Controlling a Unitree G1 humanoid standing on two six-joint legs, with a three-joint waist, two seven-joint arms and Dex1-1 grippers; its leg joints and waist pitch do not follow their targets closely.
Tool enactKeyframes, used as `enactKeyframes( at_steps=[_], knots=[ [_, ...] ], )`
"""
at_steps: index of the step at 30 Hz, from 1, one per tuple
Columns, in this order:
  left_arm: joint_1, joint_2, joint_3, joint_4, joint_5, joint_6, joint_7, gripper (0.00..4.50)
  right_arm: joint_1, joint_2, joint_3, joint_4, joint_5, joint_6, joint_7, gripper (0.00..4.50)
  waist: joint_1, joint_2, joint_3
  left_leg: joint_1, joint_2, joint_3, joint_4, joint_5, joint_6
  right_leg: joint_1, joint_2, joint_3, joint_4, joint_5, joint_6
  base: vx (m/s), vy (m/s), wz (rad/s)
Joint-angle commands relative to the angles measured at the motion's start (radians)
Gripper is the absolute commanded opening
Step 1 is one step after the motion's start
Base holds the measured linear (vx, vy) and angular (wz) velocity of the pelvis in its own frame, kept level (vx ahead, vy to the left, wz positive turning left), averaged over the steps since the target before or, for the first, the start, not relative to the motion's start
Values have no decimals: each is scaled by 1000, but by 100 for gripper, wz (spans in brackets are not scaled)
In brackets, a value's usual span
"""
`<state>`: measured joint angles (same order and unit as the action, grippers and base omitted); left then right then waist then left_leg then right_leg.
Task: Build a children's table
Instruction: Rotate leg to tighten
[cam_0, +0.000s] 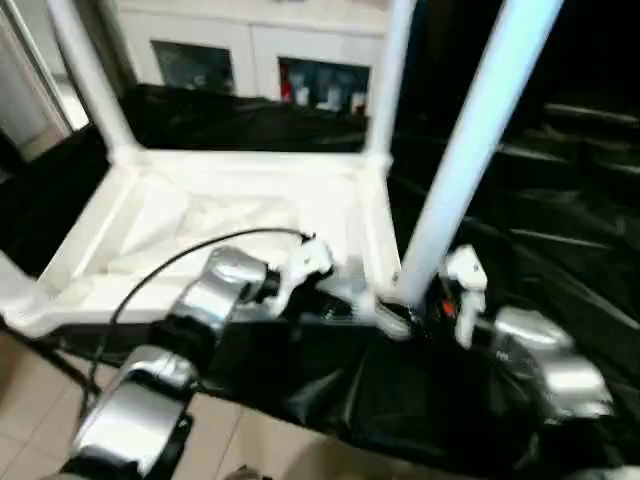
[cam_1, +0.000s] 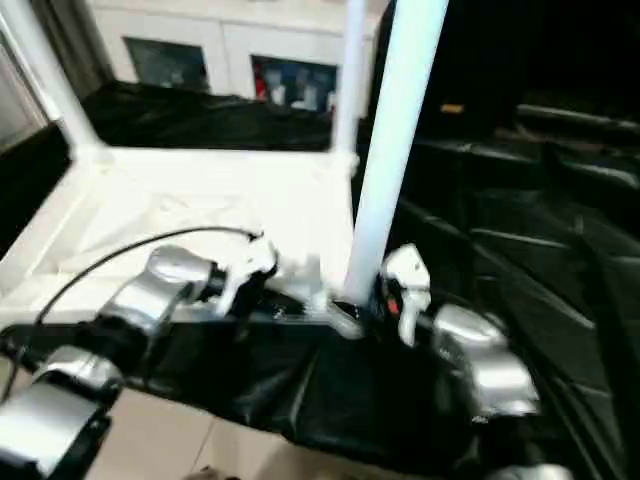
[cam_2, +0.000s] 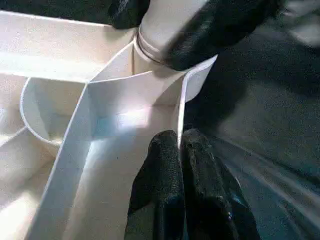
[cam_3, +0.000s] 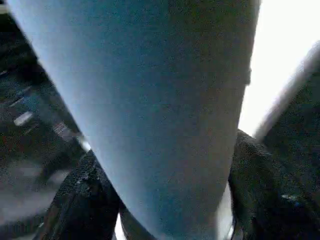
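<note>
Nearest: silver forearms over black sheet (cam_0: 420, 400) covering work surface. L gripper (cam_2: 181, 150) fully closed, both black fingers pressed together w/ thin near rim wall of table top (cam_0: 240, 225) pinched between them, just beside near-right corner socket. R gripper (cam_0: 425, 310) wrapped round base of near-right leg (cam_0: 475, 140), fingers (cam_3: 80, 200) either side of tube, spread to its width & touching it, right at socket (cam_2: 150, 47) where leg enters. Leg upright, leaning slightly right. Table top upside down on sheet, ribbed underside up, curved rib & straight ribs meeting near corner. Farther back: two more legs standing in far corners, far-left leg (cam_0: 90, 75) & far-right leg (cam_0: 385, 75). Behind: white cabinet (cam_0: 250, 45) w/ glass doors.
</note>
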<state>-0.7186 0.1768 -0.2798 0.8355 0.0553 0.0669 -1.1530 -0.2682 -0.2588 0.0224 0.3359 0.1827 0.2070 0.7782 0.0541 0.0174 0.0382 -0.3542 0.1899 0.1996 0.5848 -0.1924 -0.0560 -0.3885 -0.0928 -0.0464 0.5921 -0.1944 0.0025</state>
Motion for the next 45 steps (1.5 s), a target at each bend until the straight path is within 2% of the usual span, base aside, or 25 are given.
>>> enactKeyframes(
  at_steps=[1, 2, 4, 5, 8, 11, 13, 14, 17, 18, 19, 20, 22, 23, 25, 27, 28, 30, 31, 33, 35, 37, 40, 41, 45],
  knots=[
    [-19, -51, 22, 24, 15, 26, 168, 0, 26, 77, 63, 45, -44, 37, -92, 254, -9, -19, -33, 14, 39, -29, -88, -379, -3, 16, -57, 31, -104, -509, -141, 0, 0, 0],
    [-22, -66, 22, 29, 18, 29, 195, 0, 19, 110, 58, 59, -56, 42, -160, 254, -15, -15, -30, 18, 38, -32, -90, -403, -11, 10, -57, 31, -110, -549, -129, 0, 0, 0],
    [-24, -84, 20, 31, 25, 32, 228, 0, 7, 147, 48, 81, -70, 46, -241, 254, -27, -14, -32, 19, 36, -39, -93, -431, -21, 12, -58, 25, -115, -588, -108, 0, 0, 0],
    [-24, -101, 19, 33, 28, 36, 248, 0, -7, 177, 41, 105, -84, 49, -304, 254, -31, -14, -35, 15, 37, -41, -97, -426, -16, 18, -58, 24, -117, -573, -99, 0, 0, 0],
    [-10, -146, 6, 19, 28, 41, 252, 0, -42, 258, 40, 150, -111, 24, -402, 254, -37, -11, -33, 18, 36, -40, -100, -440, -19, 10, -56, 25, -121, -550, -106, 0, 0, 0],
    [-5, -151, 1, 13, 27, 41, 250, 0, -55, 262, 64, 153, -121, -6, -391, 254, -42, -11, -35, 15, 35, -42, -103, -455, -11, 14, -56, 25, -122, -533, -104, 0, 0, 0],
    [-5, -147, 3, 18, 29, 35, 250, 0, -58, 255, 80, 148, -126, -29, -355, 254, -45, -5, -36, 17, 36, -39, -104, -451, -8, 13, -54, 27, -121, -485, -121, 0, 0, 0],
    [-7, -140, 1, 22, 32, 28, 242, 0, -58, 251, 84, 141, -121, -39, -334, 310, -46, -6, -35, 16, 36, -38, -104, -453, -6, 12, -53, 29, -119, -466, -130, 0, 0, 0],
    [-8, -126, -1, 23, 34, 20, 221, 0, -58, 245, 80, 123, -97, -35, -297, 329, -48, -7, -36, 15, 36, -35, -103, -443, 5, 14, -53, 33, -116, -434, -151, 0, 0, 0],
    [-7, -116, -1, 21, 34, 16, 203, 0, -60, 235, 80, 115, -89, -30, -273, 342, -48, -3, -36, 14, 36, -35, -103, -440, 8, 15, -54, 34, -115, -427, -156, 0, 0, 0],
    [-7, -107, -3, 19, 34, 15, 185, 0, -61, 218, 87, 107, -86, -30, -242, 342, -47, 9, -36, 15, 35, -37, -104, -443, 6, 16, -54, 34, -114, -420, -158, 0, 0, 0],
    [-6, -89, -6, 17, 35, 11, 149, 0, -60, 176, 103, 87, -80, -34, -168, 342, -50, 6, -38, 12, 36, -37, -103, -438, 8, 23, -51, 33, -111, -390, -164, 0, 0, 0],
    [-7, -77, -9, 17, 35, 8, 125, 0, -58, 143, 116, 72, -77, -41, -114, 342, -50, 1, -40, 9, 36, -33, -101, -418, 15, 25, -50, 35, -108, -345, -176, 0, 0, 0],
    [-5, -69, -11, 19, 35, 5, 109, 0, -54, 120, 115, 57, -61, -36, -71, 342, -47, 8, -43, 9, 36, -29, -97, -379, 29, 28, -52, 38, -102, -288, -204, 0, 0, 0],
    [3, -44, -18, 10, 26, -2, 44, 0, -40, 62, 115, 9, -27, -23, 31, 342, -45, 0, -46, 8, 37, -26, -93, -341, 53, 36, -51, 36, -100, -253, -219, 28, -13, 2],
    [7, -33, -22, 4, 22, -6, 15, 0, -34, 39, 114, -9, -17, -19, 73, 342, -41, 1, -52, 7, 37, -21, -85, -278, 79, 36, -53, 38, -91, -172, -248, 60, -31, 6],
    [10, -24, -26, -3, 19, -10, -9, 0, -29, 21, 114, -22, -10, -16, 101, 342, -42, -7, -53, 6, 36, -18, -82, -254, 88, 37, -53, 38, -88, -145, -259, 60, -38, 4],
    [20, 3, -30, -23, 7, -5, -79, 0, -17, -30, 115, -52, 13, -3, 185, 342, -36, -4, -55, -4, 37, -19, -75, -178, 118, 47, -53, 34, -74, -70, -284, 57, -36, 2],
    [25, 22, -35, -35, 0, -1, -125, 0, -13, -58, 119, -65, 22, 2, 231, 342, -32, -9, -56, -3, 39, -14, -70, -155, 129, 45, -50, 34, -68, -31, -294, 50, -30, 0],
    [30, 47, -43, -49, -3, 6, -179, 0, -7, -97, 124, -80, 33, 9, 288, 342, -12, -4, -63, -2, 42, -12, -62, -91, 151, 49, -47, 32, -48, 73, -314, 25, -15, 0],
    [32, 61, -48, -55, -4, 9, -205, 0, -5, -118, 127, -87, 38, 12, 319, 342, -6, -5, -65, -3, 42, -11, -58, -61, 165, 46, -46, 30, -42, 124, -325, 0, 0, 0],
    [37, 98, -53, -73, -9, 37, -262, 0, -14, -159, 127, -78, 44, 9, 385, 342, 2, -15, -61, -3, 44, -10, -60, -82, 162, 45, -49, 29, -44, 74, -324, 0, 0, 0],
    [39, 106, -55, -78, -11, 43, -273, 0, -18, -164, 127, -73, 43, 7, 393, 342, 10, -11, -56, 0, 47, -10, -64, -124, 137, 39, -49, 30, -51, -26, -308, 0, 0, 0],
    [41, 113, -51, -85, -13, 48, -273, 0, -29, -168, 127, -65, 48, 12, 408, 342, 10, -15, -53, 0, 48, -10, -67, -154, 114, 37, -49, 30, -56, -78, -297, 0, 0, 0],
    [44, 128, -50, -94, -17, 56, -276, 0, -45, -172, 136, -64, 68, 32, 434, 316, 10, -18, -50, -1, 46, -12, -69, -181, 82, 36, -52, 33, -60, -149, -271, 0, 0, 0]
  ],
)
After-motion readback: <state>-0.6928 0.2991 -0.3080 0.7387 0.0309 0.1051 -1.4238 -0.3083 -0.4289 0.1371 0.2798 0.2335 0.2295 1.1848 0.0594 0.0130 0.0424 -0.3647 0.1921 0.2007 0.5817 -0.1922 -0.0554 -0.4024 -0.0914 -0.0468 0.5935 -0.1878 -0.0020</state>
